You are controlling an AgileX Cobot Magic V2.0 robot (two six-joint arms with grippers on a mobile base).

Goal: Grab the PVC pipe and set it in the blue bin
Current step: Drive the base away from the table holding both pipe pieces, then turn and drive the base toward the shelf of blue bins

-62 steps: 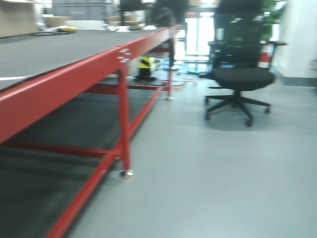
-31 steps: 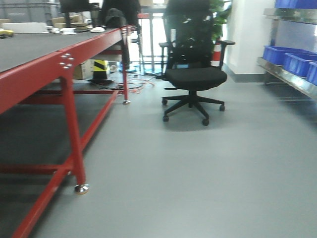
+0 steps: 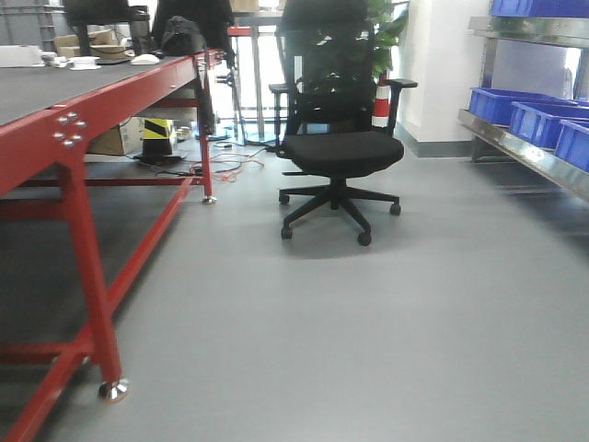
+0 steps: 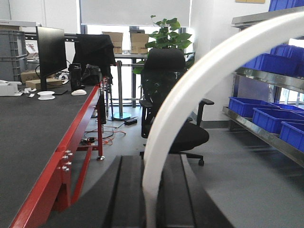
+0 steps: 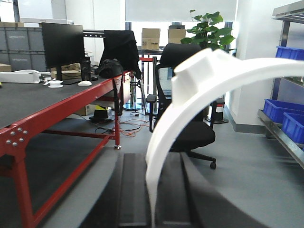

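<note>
The PVC pipe does not show as a separate thing in any view. In the left wrist view my left gripper (image 4: 152, 190) has its two black fingers (image 4: 130, 190) lying close together, and a white curved band (image 4: 190, 80) rises from the narrow gap and hides it. In the right wrist view my right gripper (image 5: 153, 190) looks the same, with a white curved band (image 5: 190, 109) that carries a chunky block near its top. Blue bins (image 3: 538, 120) stand on a metal shelf at the right. They also show in the left wrist view (image 4: 270, 118) and the right wrist view (image 5: 280, 111).
A long red-framed table (image 3: 64, 138) runs along the left, its foot (image 3: 112, 390) near the front. A black office chair (image 3: 339, 152) stands ahead in the middle. A striped cone (image 3: 156, 138) and cables lie under the table. Grey floor (image 3: 368, 322) spreads ahead and to the right.
The front view has swung to the right: the red table slid left, the chair moved to the centre, and the shelf with blue bins came into view.
</note>
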